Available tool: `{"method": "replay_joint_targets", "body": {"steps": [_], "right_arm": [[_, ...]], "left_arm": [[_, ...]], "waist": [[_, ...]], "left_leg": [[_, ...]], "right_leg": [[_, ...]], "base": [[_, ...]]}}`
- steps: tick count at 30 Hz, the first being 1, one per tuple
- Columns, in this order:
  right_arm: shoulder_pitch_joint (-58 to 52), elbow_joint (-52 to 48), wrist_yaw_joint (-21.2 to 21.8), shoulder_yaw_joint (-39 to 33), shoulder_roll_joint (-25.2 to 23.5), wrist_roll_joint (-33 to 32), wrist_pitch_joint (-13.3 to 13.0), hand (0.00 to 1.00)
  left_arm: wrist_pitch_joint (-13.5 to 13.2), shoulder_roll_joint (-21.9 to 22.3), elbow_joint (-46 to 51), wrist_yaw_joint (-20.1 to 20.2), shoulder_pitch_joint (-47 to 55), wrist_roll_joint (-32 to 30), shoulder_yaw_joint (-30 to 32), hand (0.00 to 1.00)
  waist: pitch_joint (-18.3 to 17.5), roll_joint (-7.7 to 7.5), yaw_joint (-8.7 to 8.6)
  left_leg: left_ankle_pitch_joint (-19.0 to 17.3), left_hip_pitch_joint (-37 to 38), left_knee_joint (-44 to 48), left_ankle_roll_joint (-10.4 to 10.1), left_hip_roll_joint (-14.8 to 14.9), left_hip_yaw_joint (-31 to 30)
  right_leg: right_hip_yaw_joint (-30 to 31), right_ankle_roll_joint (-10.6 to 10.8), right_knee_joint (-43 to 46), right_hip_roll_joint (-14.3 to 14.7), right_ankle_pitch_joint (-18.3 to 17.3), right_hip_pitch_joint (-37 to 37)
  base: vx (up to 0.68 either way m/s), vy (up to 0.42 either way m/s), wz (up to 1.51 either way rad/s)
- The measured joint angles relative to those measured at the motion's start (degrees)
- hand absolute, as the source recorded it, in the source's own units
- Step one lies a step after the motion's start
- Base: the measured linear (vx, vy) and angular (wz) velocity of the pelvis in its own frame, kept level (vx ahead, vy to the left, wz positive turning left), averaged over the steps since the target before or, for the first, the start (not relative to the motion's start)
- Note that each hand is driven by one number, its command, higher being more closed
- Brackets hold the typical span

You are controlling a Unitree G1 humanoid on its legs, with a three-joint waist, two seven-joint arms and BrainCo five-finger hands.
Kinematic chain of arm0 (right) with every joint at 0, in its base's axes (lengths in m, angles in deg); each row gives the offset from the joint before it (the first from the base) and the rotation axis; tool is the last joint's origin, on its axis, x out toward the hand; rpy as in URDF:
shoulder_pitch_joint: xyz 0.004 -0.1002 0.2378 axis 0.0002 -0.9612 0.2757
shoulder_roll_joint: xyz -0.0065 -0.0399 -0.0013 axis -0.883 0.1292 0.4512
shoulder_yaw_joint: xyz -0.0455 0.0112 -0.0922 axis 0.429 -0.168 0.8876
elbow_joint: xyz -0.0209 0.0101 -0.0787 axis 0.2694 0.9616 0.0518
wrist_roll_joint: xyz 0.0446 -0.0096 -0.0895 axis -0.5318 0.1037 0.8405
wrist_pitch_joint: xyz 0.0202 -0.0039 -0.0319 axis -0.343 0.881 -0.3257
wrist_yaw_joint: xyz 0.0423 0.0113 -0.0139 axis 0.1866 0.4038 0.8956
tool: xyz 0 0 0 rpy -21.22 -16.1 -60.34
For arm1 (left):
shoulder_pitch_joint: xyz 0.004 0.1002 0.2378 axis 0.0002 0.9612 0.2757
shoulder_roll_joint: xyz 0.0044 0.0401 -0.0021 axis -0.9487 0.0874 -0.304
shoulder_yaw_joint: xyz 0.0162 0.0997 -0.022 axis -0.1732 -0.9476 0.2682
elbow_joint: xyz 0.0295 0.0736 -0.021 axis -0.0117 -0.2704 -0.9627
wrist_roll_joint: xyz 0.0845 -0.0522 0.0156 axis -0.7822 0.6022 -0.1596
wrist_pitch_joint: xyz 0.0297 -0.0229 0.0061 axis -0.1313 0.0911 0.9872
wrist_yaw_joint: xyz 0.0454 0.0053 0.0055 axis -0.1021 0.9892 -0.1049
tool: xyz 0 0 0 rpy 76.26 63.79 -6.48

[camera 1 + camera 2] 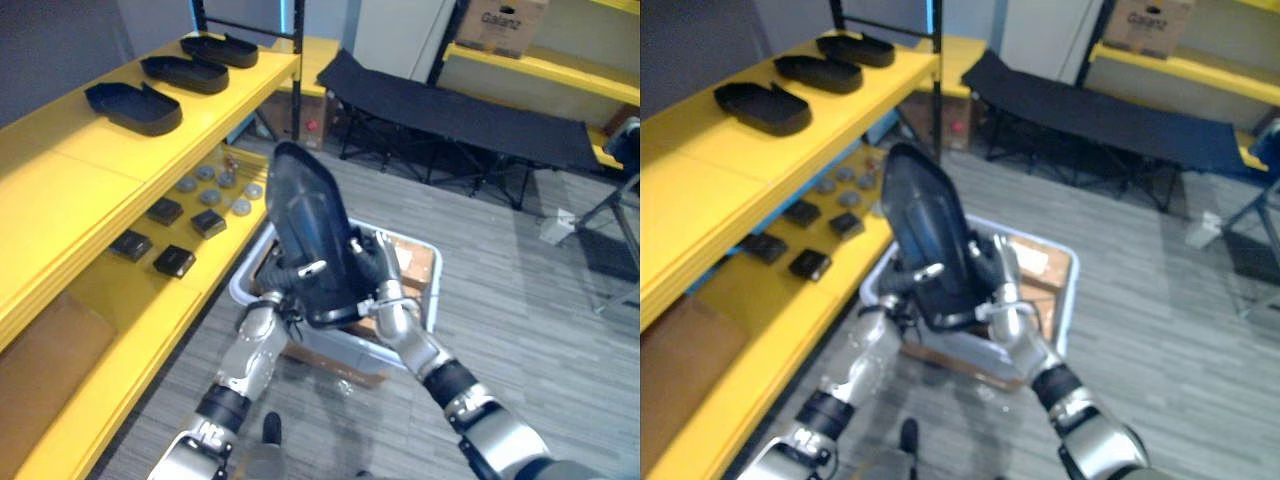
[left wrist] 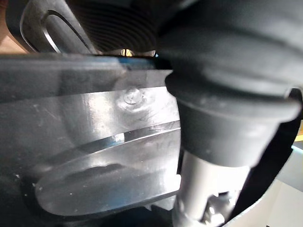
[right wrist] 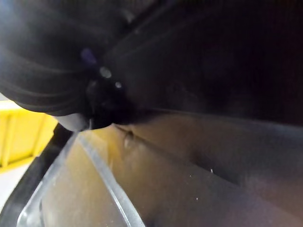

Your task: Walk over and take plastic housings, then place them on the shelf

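A black plastic housing (image 1: 310, 235) stands nearly upright in the air above a grey bin (image 1: 428, 262). My left hand (image 1: 288, 278) grips its lower left edge, one finger (image 1: 312, 268) curled over the front face. My right hand (image 1: 385, 288) clasps its lower right edge with curled fingers. Up close, the left wrist view has the housing's glossy surface (image 2: 94, 142) pressed under a dark fingertip (image 2: 227, 99), and the right wrist view has its dark wall (image 3: 213, 165) right against the hand. Three more housings (image 1: 133, 107), (image 1: 185, 73), (image 1: 220, 49) lie in a row on the yellow shelf's top board (image 1: 70, 175).
The shelf runs along my left; its lower board holds small black parts (image 1: 175, 260) and grey discs (image 1: 215, 185). A black folding cot (image 1: 470, 115) stands behind the bin. A cardboard box (image 1: 500, 25) sits on a far yellow shelf. Grey floor (image 1: 520, 300) lies open to the right.
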Motion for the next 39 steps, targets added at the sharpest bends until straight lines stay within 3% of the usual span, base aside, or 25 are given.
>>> {"method": "replay_joint_targets", "body": {"steps": [7, 13, 19, 20, 28, 32, 35, 38, 39], "right_arm": [[0.01, -0.5, -1.11, 1.67, -0.03, -0.01, -0.25, 1.0], [0.47, -2.03, -1.76, 2.09, 0.03, -0.06, -0.1, 1.0], [1.05, -3.14, -1.99, 1.37, 0.3, -1.59, -0.1, 1.0], [1.02, -3.96, -1.81, 0.86, 0.35, -2.43, -0.1, 0.0], [0.68, -7.22, -0.13, 0.65, 1.59, -4.9, -5.11, 0.0], [0.06, -7.24, 1.4, 0.72, 2.55, -6.02, -5.48, 0.0], [-1.87, -7.29, 7.39, 0.29, 3.81, -10.42, -7.13, 0.0], [-5.04, -7.28, 18.88, -0.74, 7.67, -16.57, -7.72, 0.0], [-5.71, -7.3, 20.75, -1.17, 8.1, -17.67, -8.1, 0.0]], "left_arm": [[-0.31, -0.29, -1.09, -1.19, -0.04, -0.49, 0.16, 1.0], [-3.33, -0.3, -1.42, -1.19, -0.25, -0.98, 0.08, 1.0], [-5.03, -0.41, -0.72, -1.81, -1.7, -6.53, 0.08, 1.0], [-5.03, -0.41, 0.07, -2.44, -2.06, -7.62, -0.06, 1.0], [-4.92, -2.59, 4.71, -4.36, -4.93, -13.54, -0.42, 1.0], [-4.14, -2.61, 4.7, -5.0, -4.93, -14.07, -1.23, 1.0], [-3.16, -2.84, 4.7, -5.2, -4.92, -17.66, -1.44, 1.0], [-1.33, -3.79, 6.47, -5.0, -4.9, -25.32, -2.76, 1.0], [-0.84, -4.13, 7.24, -4.97, -4.9, -26.65, -3.27, 1.0]], "waist": [[0.0, 0.0, -0.01], [0.0, 0.0, -0.13], [0.02, 0.03, -0.6], [0.02, 0.03, -0.72], [0.05, 0.07, -1.16], [0.05, 0.08, -1.6], [0.05, 0.08, -2.1], [0.05, 0.08, -2.23], [0.05, 0.08, -2.28]], "left_leg": [[-0.1, -0.19, 0.04, -0.3, 0.26, 0.21], [-0.05, -0.3, 0.24, -0.39, 0.42, 0.2], [-0.04, -1.02, 0.26, -0.43, 0.44, 0.29], [-0.05, -1.02, 0.26, -0.43, 0.41, 0.37], [-0.33, -1.08, 0.26, -0.61, 0.59, 1.22], [-0.34, -1.83, 0.27, -0.6, 0.51, 1.14], [-0.32, -1.84, 0.28, -0.55, 0.34, 1.17], [-0.17, -1.84, 0.28, -0.33, 0.29, 1.28], [-0.17, -1.84, 0.28, -0.33, 0.29, 1.3]], "right_leg": [[0.37, -0.09, 0.46, 0.01, -0.05, -0.67], [0.38, -0.13, 0.46, 0.16, -0.07, -0.77], [0.54, -0.15, 0.61, 0.15, -0.07, -1.62], [0.61, -0.15, 0.62, 0.13, -0.07, -1.66], [1.35, -0.24, 0.64, 0.1, -0.13, -2.27], [1.32, -0.2, 0.67, 0.08, -0.11, -2.91], [1.33, 0.33, 0.67, 0.04, 0.25, -2.88], [1.36, 0.36, 0.69, 0.08, 0.36, -2.86], [1.37, 0.36, 0.67, 0.1, 0.37, -2.86]], "base": [[-0.01, 0.002, -0.03], [0.0, 0.0, 0.0], [0.0, 0.0, -0.01], [0.01, 0.002, -0.04], [0.01, -0.003, -0.05], [0.0, 0.0, 0.0], [0.0, 0.0, 0.0], [0.0, 0.0, 0.0], [0.0, 0.0, 0.0]]}}
